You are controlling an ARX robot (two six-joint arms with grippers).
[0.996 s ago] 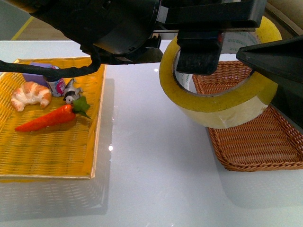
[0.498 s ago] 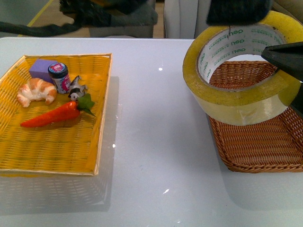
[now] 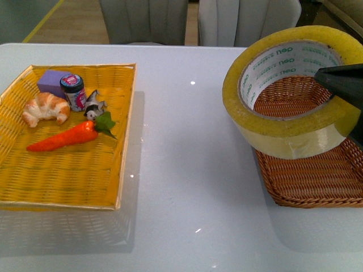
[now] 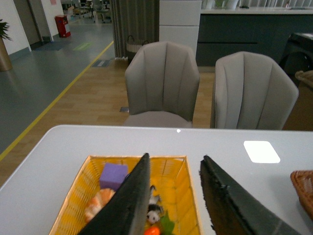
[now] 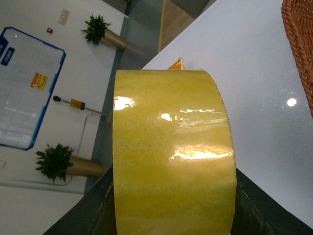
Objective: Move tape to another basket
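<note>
The tape (image 3: 295,136), a wide yellowish roll with a white printed core, is off the surface and held in the air at the right side of the scene. It is tilted, with its open centre facing upward and toward the robot's body. From the front view it hangs above the left rim of the brown basket (image 3: 317,181), with part of the roll over the basket floor and part over the bare white surface (image 3: 187,170) beside it. The right gripper (image 3: 340,105) is clamped on the roll; the right wrist view shows a dark finger on each flat side, so the grip runs across the band's width. Only the upper finger is plain from the front. The left gripper (image 4: 175,161) stands with its fingers apart and nothing between them, well away, looking over the yellow tray (image 3: 68,175). That tray holds a carrot (image 3: 62,137), a croissant (image 3: 45,109), a small jar (image 3: 74,90), a purple block (image 3: 51,80) and a small toy figure (image 3: 93,106). Judgement: the carry is nearly complete. The basket's middle lies further toward the robot's right and below the roll, so the right arm would need to go right, then down, before releasing. Risk: released here, the tilted roll could strike the rim and roll out onto the surface.
</note>
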